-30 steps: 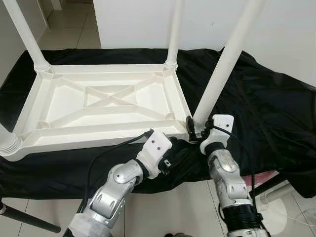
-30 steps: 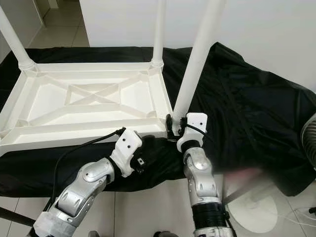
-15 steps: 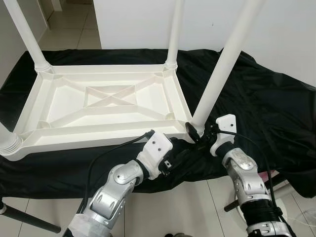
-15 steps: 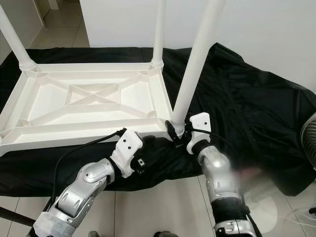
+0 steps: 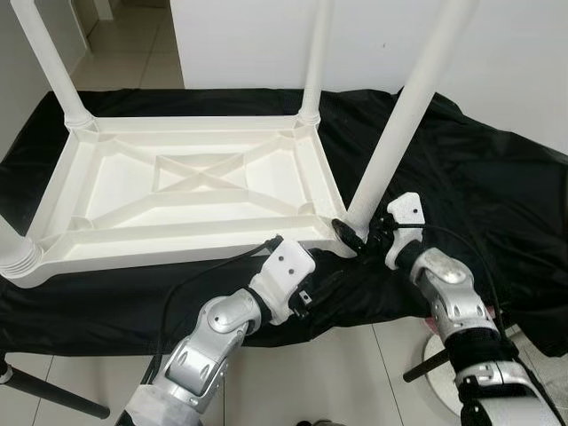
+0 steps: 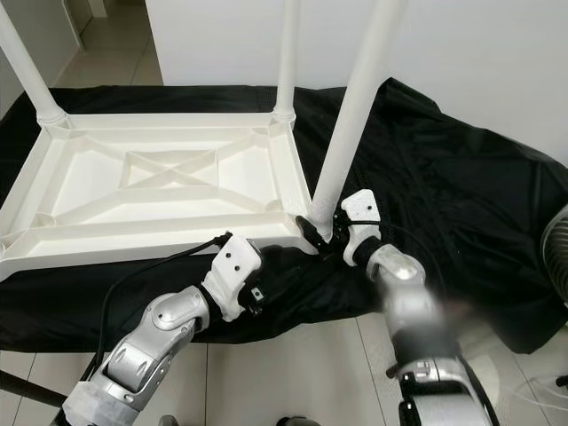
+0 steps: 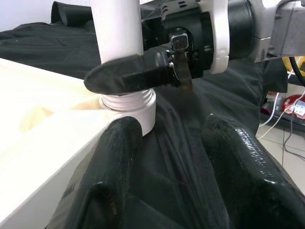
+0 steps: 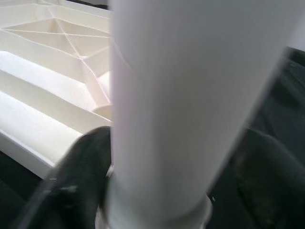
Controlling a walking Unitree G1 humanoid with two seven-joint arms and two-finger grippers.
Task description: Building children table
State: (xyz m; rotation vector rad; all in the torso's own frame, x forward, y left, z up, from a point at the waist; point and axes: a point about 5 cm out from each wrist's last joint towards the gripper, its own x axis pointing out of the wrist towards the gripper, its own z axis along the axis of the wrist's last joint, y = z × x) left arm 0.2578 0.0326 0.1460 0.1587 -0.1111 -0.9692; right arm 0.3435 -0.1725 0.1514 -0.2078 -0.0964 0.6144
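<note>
While the left gripper [image 5: 306, 297] waits low at the near edge of the black cloth [image 5: 479, 169], fingers [image 7: 114, 157] spread and holding nothing, just beside the near right corner of the tabletop [image 5: 191, 191], the work sits with the right gripper [image 5: 359, 238]. It is at the foot of the near right leg [image 5: 399, 124], one black finger on either side of the white tube just above its ribbed collar [image 7: 127, 101]; whether the pads press the leg or only bracket it is hard to tell. The step looks like seating or screwing this leg into its corner socket. To do that well, the grip should stay low by the collar, where a turn carries into the thread and does not lever the long tube sideways. The leg leans somewhat in the head views, so squaring it to the socket before any twisting seems wise, or the thread may cross. The free left gripper could press on the tabletop rim to stop it sliding on the cloth. Farther off, the upside-down tabletop lies flat with its cross ribs up, and the far right leg [image 5: 312, 62] and far left leg [image 5: 53, 67] stand in their corners.
</note>
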